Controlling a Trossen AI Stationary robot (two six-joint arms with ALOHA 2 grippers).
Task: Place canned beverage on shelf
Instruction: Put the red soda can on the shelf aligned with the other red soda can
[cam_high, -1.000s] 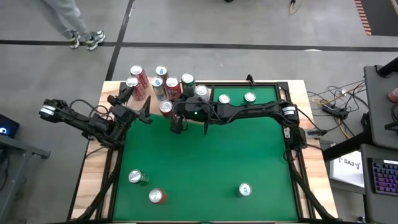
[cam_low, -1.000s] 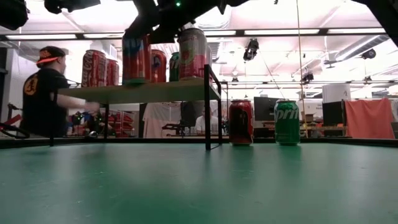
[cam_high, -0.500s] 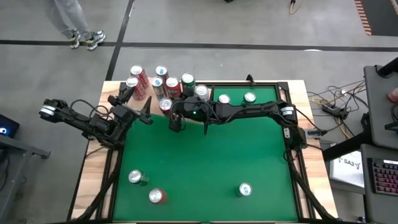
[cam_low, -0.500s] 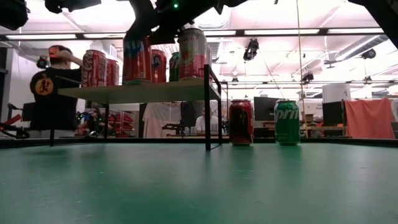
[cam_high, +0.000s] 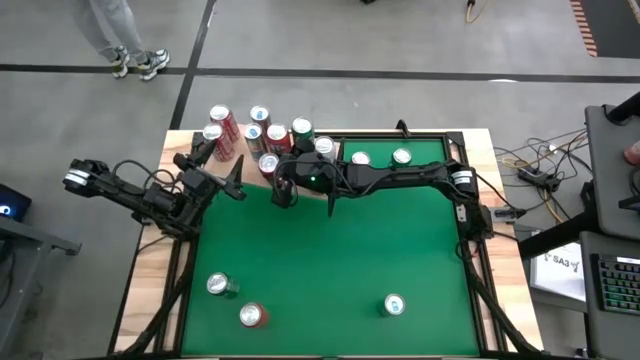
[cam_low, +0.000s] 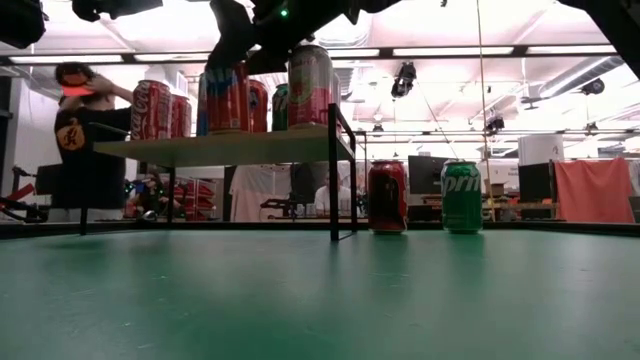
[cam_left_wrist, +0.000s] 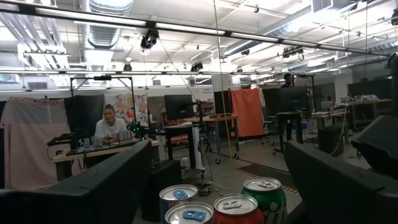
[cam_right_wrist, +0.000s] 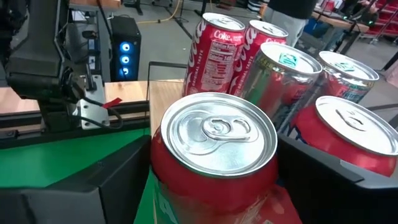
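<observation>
Seven cans crowd the shelf (cam_high: 232, 170), a pale board at the table's (cam_high: 330, 270) far left corner, raised on dark legs in the low view, and the right gripper (cam_high: 276, 180) is open around one of them, a red can (cam_high: 268, 164) standing at the board's near edge beside its dark end panel (cam_low: 332, 170). In the right wrist view the two dark fingers (cam_right_wrist: 81, 193) flank that can's body just below its silver lid, with the other cans packed close behind it. Compared with a second ago, that can has shifted farther in over the board, toward its neighbours, and in the low view it now stands level with the cans beside it. The left gripper (cam_high: 222, 166) hangs over the shelf's left part, its fingers spread wide and holding nothing. On the green table, a dark red can (cam_low: 387, 197) and a green can (cam_low: 461, 197) stand side by side just right of the shelf, and three more cans (cam_high: 250, 315) stand near the front edge. A person (cam_low: 85, 135) stands in the room beyond.
</observation>
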